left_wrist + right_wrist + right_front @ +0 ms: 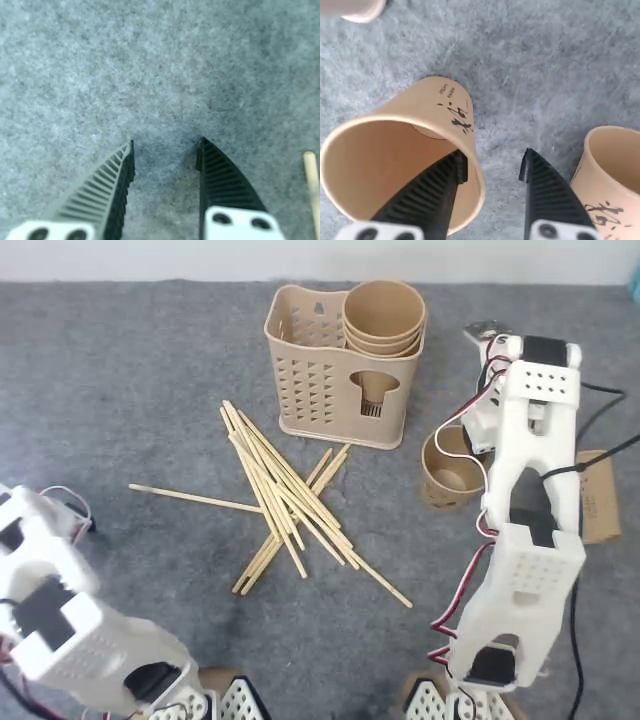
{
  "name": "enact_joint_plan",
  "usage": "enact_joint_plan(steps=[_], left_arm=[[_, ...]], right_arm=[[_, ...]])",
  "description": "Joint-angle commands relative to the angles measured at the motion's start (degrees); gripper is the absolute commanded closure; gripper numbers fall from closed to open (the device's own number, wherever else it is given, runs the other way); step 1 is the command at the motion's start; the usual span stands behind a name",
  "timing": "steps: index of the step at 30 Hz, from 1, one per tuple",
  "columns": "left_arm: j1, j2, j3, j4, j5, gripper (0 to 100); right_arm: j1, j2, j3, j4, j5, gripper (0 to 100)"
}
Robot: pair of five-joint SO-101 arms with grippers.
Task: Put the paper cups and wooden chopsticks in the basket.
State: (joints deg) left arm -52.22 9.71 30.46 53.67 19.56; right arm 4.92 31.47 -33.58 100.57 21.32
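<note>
A tan paper cup [420, 120] stands upright on the grey carpet. My right gripper [495, 159] is open over its rim, with one finger inside the cup and the other outside, the wall between them. This cup [448, 472] shows beside the right arm in the high view. A second paper cup [612, 165] stands close by. Several wooden chopsticks [285, 495] lie crossed in a loose pile in front of the beige basket [320, 390], whose right compartment holds a stack of paper cups [385, 312]. My left gripper [166, 144] rests open on bare carpet, near one chopstick tip [311, 175].
The left arm [50, 590] sits at the near left, away from the pile. One lone chopstick [195, 498] points toward it. A brown printed object [598, 498] lies partly hidden behind the right arm [530, 490]. The basket's left compartment has room.
</note>
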Motion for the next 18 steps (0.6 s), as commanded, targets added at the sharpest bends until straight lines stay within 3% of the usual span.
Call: enact_joint_plan(steps=[1,12,18], left_arm=[[1.5,0.0,-1.1,0.4,-0.6,80],[1.5,0.0,-1.1,0.4,-0.6,80],[1.5,0.0,-1.1,0.4,-0.6,80]], right_arm=[[1.5,-5.8,-2.5,2.1,-4.3,81.2],[2.8,-19.2,14.8,-1.8,-4.5,81.6],[2.6,-28.7,31.3,-13.9,-4.8,94.6]])
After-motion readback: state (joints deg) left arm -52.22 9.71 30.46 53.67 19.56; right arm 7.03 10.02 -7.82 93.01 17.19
